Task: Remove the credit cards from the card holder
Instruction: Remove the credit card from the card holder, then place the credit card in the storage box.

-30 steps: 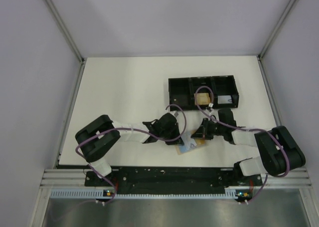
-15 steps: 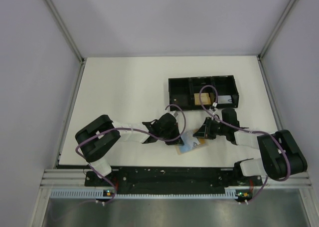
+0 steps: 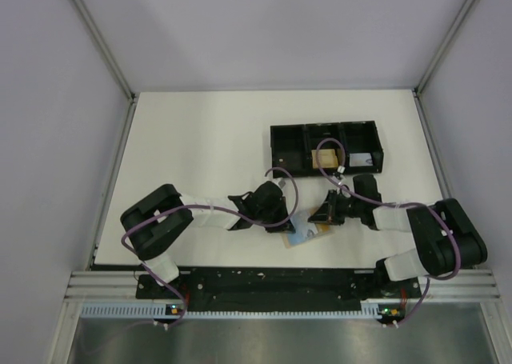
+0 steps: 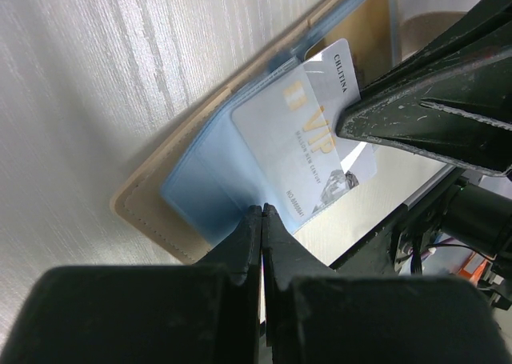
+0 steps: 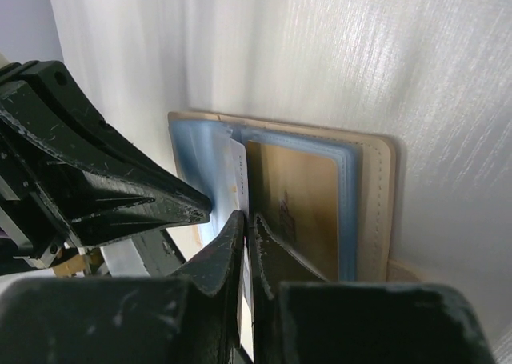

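Observation:
The card holder (image 3: 318, 230) lies open on the table between my two grippers; it is tan with blue inner panels (image 4: 200, 188). A pale credit card (image 4: 292, 140) marked VIP sticks partway out of its pocket. A gold card (image 5: 292, 212) sits in the other panel of the holder (image 5: 376, 212). My left gripper (image 3: 282, 221) is shut, its tips (image 4: 262, 212) pressing on the blue panel at the pale card's edge. My right gripper (image 3: 317, 218) is shut on the pale card's thin edge (image 5: 238, 176), with its tips (image 5: 248, 218) at the holder's fold.
A black three-compartment tray (image 3: 323, 126) stands behind the grippers, with an orange-tan block (image 3: 324, 160) in its middle compartment and a grey item (image 3: 360, 158) in the right one. White walls and metal rails enclose the table.
The right arm's elbow has shifted slightly out and back. Both grippers stay at the card holder, which has barely moved.

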{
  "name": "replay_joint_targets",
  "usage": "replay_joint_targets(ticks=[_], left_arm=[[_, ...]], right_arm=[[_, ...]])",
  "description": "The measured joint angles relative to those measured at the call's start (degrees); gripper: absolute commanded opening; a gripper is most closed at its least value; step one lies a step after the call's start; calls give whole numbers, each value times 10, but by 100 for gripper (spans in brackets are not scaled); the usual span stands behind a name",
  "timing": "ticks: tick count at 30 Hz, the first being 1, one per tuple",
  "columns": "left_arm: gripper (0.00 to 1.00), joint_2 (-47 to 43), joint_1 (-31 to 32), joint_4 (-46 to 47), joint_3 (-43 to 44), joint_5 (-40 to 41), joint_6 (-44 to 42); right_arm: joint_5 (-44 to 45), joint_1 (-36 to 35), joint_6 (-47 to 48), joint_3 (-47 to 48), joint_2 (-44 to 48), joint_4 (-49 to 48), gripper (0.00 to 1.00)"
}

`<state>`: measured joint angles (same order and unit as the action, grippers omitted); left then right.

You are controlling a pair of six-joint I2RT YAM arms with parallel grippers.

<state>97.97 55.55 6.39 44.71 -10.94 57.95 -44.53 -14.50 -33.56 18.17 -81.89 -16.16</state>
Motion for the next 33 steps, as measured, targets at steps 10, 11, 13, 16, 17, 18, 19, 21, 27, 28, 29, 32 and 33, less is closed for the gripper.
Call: replay_joint_targets(ticks=[10, 11, 13, 16, 17, 18, 19, 21, 27, 28, 29, 32, 33], left_arm=[[0, -6, -11, 40, -28, -10, 8], [0, -8, -14, 42, -31, -11, 8], [0, -12, -22, 43, -37, -15, 8], [0, -24, -39, 43, -50, -18, 4], [0, -31, -47, 40, -55, -17, 0], [1, -39, -57, 36, -60, -17, -6], [5, -48, -66, 30, -66, -15, -12], [16, -67, -84, 14, -75, -7, -28], [64, -176, -123, -82, -84, 45, -93], [69, -203, -125, -101, -81, 56, -103], [73, -225, -127, -119, -77, 66, -113], [83, -295, -132, -180, -45, 103, -137], [87, -319, -135, -203, -28, 120, -147]], right_arm=[[54, 15, 28, 8, 99, 97, 0], [62, 16, 31, 10, 111, 112, 0], [75, 16, 39, 16, 130, 138, 0], [95, 18, 51, 31, 161, 182, 0], [98, 18, 55, 36, 170, 193, 0], [103, 19, 58, 44, 182, 210, 0], [104, 19, 61, 49, 190, 221, 0], [106, 19, 69, 67, 205, 243, 0], [113, 19, 95, 142, 215, 306, 0], [117, 19, 103, 160, 215, 320, 0], [120, 19, 109, 173, 214, 329, 0], [145, 19, 142, 235, 212, 385, 0], [157, 19, 157, 265, 207, 406, 0]])
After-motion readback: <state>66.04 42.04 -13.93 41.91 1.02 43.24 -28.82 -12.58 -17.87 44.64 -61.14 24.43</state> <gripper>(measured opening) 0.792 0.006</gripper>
